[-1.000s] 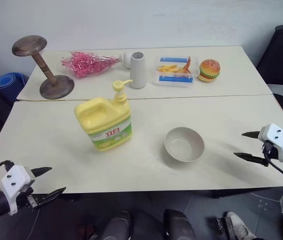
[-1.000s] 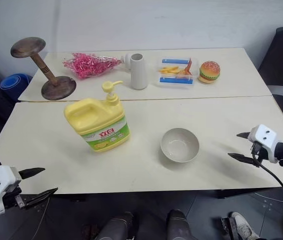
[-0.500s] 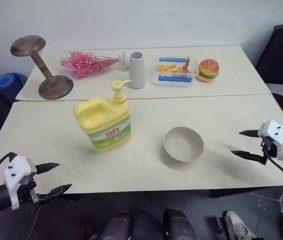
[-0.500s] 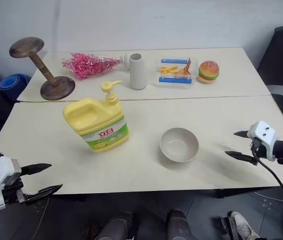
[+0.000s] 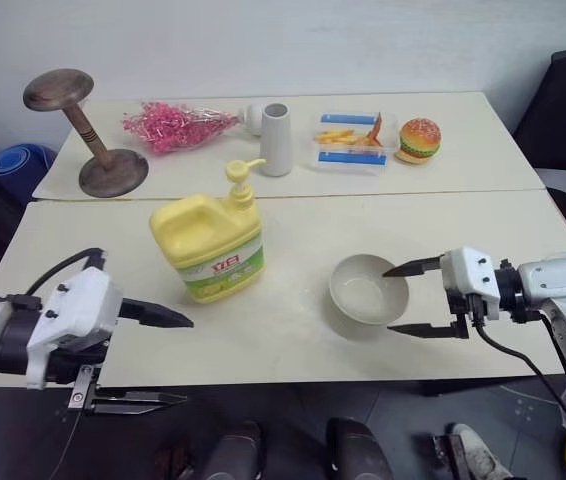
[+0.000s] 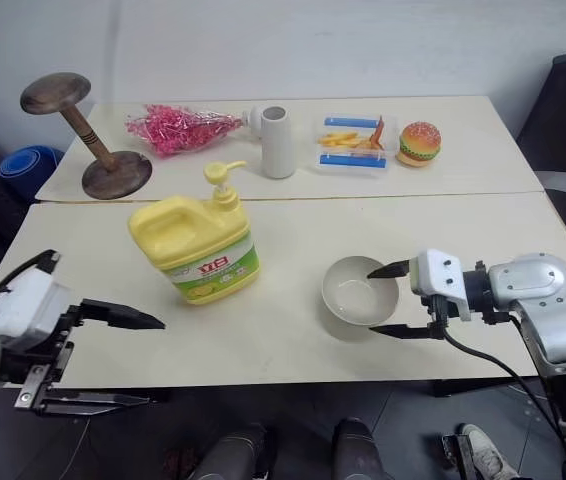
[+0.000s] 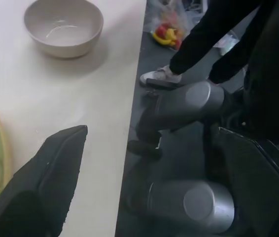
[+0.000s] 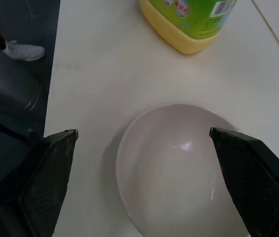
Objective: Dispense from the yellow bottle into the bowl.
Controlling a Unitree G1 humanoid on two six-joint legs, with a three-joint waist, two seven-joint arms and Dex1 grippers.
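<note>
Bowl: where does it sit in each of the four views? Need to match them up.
Left eye view: the bowl is right of centre, between the open right gripper's fingertips.
Right eye view: the same spot, just right of centre.
Left wrist view: upper left corner, on the table near its edge.
Right wrist view: low centre, between the two fingers.
Shared landmark: the yellow bottle, whose label also shows in both wrist views.

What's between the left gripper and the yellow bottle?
Nothing: bare tabletop separates the open left gripper from the yellow bottle, as the left eye view shows.
</note>
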